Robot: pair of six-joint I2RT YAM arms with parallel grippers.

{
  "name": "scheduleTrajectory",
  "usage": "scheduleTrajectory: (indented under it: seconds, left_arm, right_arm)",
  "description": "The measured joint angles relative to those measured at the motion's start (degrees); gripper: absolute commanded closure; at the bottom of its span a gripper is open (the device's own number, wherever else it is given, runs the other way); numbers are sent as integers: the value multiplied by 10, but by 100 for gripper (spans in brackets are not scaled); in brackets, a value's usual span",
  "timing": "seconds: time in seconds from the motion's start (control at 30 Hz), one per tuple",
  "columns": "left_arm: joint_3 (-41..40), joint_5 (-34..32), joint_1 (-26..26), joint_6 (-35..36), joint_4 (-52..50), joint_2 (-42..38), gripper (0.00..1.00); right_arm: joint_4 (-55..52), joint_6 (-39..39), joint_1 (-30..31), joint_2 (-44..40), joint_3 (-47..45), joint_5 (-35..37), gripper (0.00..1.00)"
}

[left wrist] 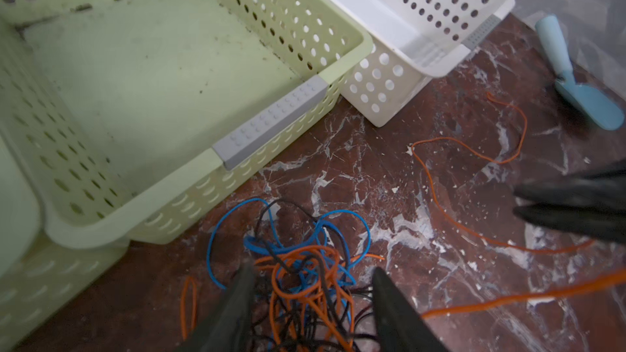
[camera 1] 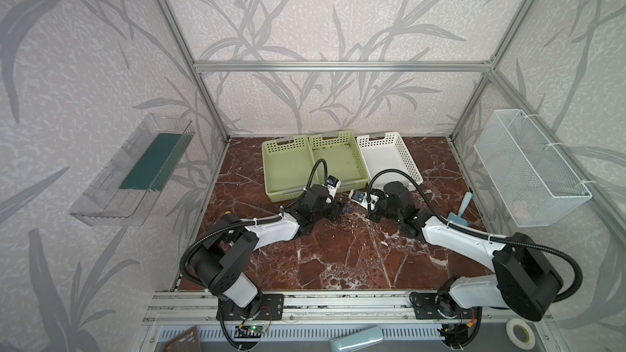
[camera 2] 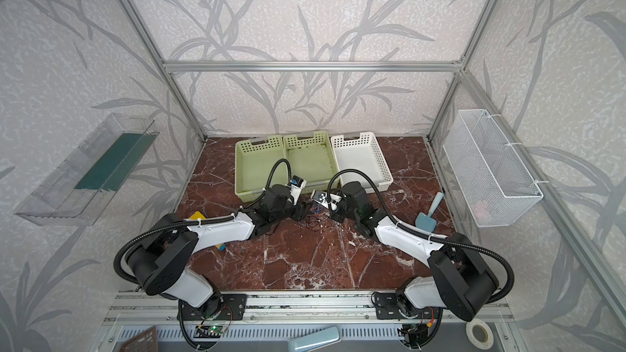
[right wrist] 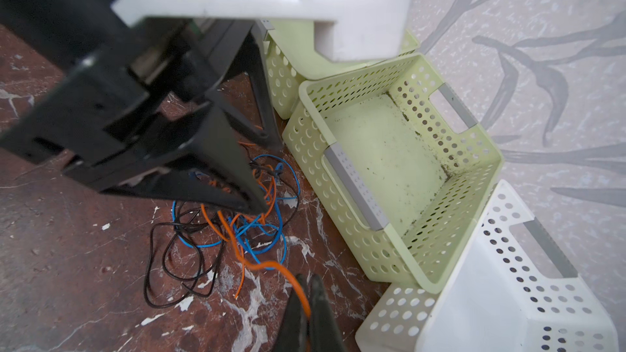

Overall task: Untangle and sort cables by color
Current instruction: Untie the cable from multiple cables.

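Close by baskets [left wrist: 189,181]: left end effector [left wrist: 311,267] agape astride cables [left wrist: 298,252], right end effector [right wrist: 308,277] tight on orange cable [right wrist: 271,264].

Leaf-patterned wallpaper [camera 1: 305,11] surrounds a red marble tabletop [camera 1: 338,259].

Smooth plastic-sheathed cables [left wrist: 298,252]; matt perforated plastic basket [left wrist: 183,181]; glossy marble-look tabletop [left wrist: 372,171].

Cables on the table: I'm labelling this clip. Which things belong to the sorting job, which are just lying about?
Job: cable tangle; orange cable pinched in the shut right gripper; open left gripper over it; green baskets; white basket.
Lying about: blue scoop; tape roll; wire wall basket; clear wall tray.
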Motion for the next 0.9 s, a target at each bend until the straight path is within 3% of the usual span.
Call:
scheduleTrajectory:
  seconds: [0.1,0.47,0.63,0.9]
  left_arm:
    - [3,-15,1,-9,0,7,100]
    - [-35,-90,31,-28,12,-45,100]
    - [-81,-123,69,-41,14,-94,100]
    - [-106,-177,86,-42,3,-134,100]
  right_arm:
    - [0,1,3,-7,0,7,100]
    - [-27,52,-19,-93,-13,79,100]
    - [-46,92,-80,-146,-31,80,100]
    - [-77,131,-176,-220,-46,65,100]
